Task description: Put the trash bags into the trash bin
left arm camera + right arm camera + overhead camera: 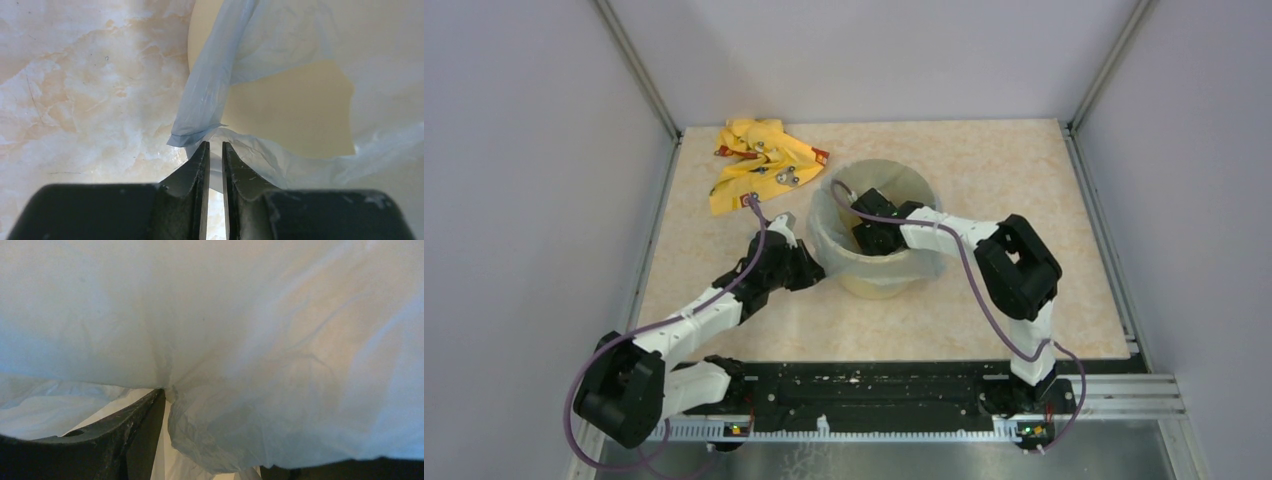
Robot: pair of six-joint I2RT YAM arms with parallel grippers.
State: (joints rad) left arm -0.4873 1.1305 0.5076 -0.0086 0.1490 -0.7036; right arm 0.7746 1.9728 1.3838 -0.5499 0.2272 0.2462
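The pale yellow trash bin (906,173) stands mid-table with the translucent blue-grey trash bag (828,236) draped over its rim and down inside. My left gripper (816,268) is at the bin's left outer side. In the left wrist view its jaws (214,145) are almost closed on a thin edge of the bag (210,85), next to the bin wall (295,115). My right gripper (871,238) reaches down inside the bin. In the right wrist view its jaws stand wide apart. Bag film (250,315) lies over them, and only one finger (132,427) shows clearly.
A crumpled yellow cloth (759,160) with red and grey marks lies at the back left, behind the left arm. Grey walls enclose the table on the left, back and right. A black rail (874,395) runs along the near edge.
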